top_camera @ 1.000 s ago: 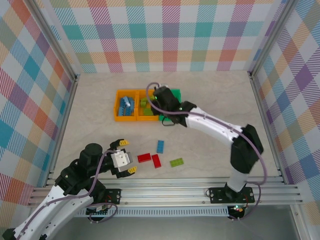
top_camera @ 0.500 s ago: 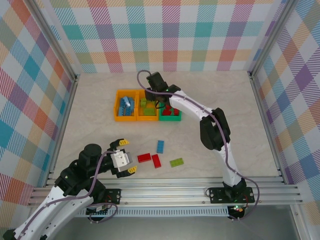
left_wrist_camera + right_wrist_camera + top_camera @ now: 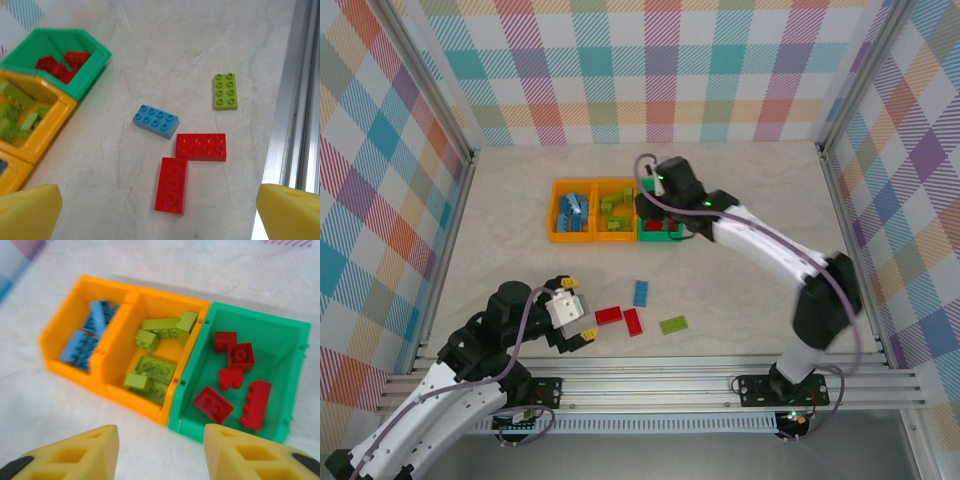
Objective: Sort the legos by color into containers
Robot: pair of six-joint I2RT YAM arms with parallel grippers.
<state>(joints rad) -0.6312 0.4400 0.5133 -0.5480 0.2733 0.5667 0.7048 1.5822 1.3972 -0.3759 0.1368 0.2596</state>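
Three joined containers stand in a row: an orange bin [image 3: 570, 211] with blue legos [image 3: 87, 335], an orange bin [image 3: 150, 300] with lime legos [image 3: 157, 371], and a green bin [image 3: 285, 347] with red legos [image 3: 235, 375]. Loose on the table lie a blue brick [image 3: 155, 120], a lime brick [image 3: 225, 91] and two red bricks [image 3: 200, 146] [image 3: 171, 185]. My left gripper [image 3: 578, 309] hangs open just left of the red bricks, nothing between its fingers. My right gripper [image 3: 160, 455] is open and empty above the near edge of the bins.
Aluminium rails [image 3: 650, 385] run along the table's near edge, close to the loose bricks. Checked walls [image 3: 660, 70] enclose the back and both sides. Bare tabletop [image 3: 750, 250] spreads right of the bins, under the right arm.
My right gripper has opened and swung from above the middle orange bin to the right, over the green bin's side. My left gripper has edged slightly toward the loose bricks.
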